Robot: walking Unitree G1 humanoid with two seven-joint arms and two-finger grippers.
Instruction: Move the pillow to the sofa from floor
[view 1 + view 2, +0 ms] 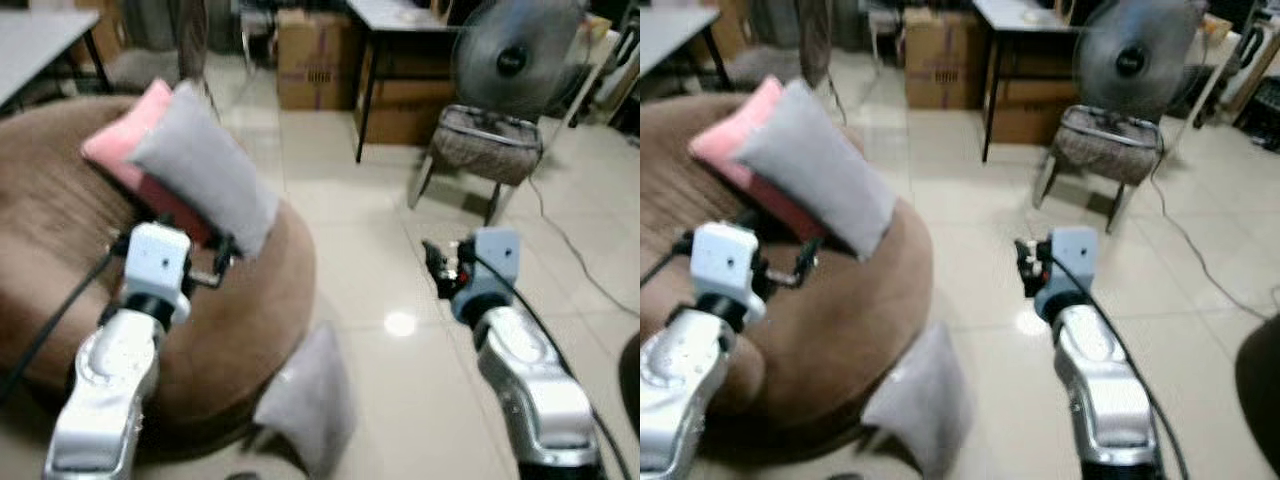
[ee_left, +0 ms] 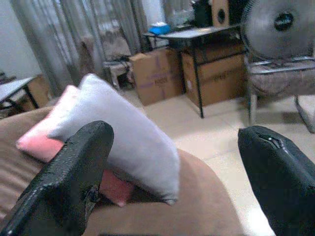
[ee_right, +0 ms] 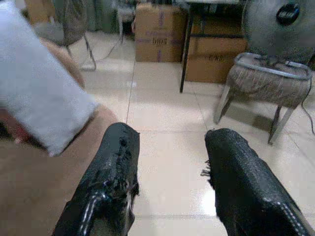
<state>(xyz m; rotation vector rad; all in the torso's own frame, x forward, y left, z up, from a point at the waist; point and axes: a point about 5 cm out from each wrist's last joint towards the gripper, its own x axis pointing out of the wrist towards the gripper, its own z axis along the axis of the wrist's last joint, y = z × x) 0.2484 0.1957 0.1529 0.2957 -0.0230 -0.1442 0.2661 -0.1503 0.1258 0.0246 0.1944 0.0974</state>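
Note:
A grey pillow [image 1: 205, 165] lies tilted on the round brown sofa [image 1: 60, 220], leaning on a pink pillow [image 1: 125, 140]. A second grey pillow [image 1: 305, 400] stands on the tiled floor, propped against the sofa's front edge. My left gripper [image 1: 217, 262] hovers over the sofa just below the upper grey pillow [image 2: 123, 132]; it is open with nothing between its fingers [image 2: 74, 172]. Over the bare floor to the right of the sofa, my right gripper [image 1: 436, 262] is held open and empty, and its fingers [image 3: 115, 167] point toward the chair.
A chair [image 1: 485, 150] carrying a fan [image 1: 515, 50] stands ahead on the right, with a cable [image 1: 570, 245] trailing across the floor beside it. A white-topped table [image 1: 390, 30] and cardboard boxes [image 1: 315, 60] are behind. Another table [image 1: 35, 40] is at the far left.

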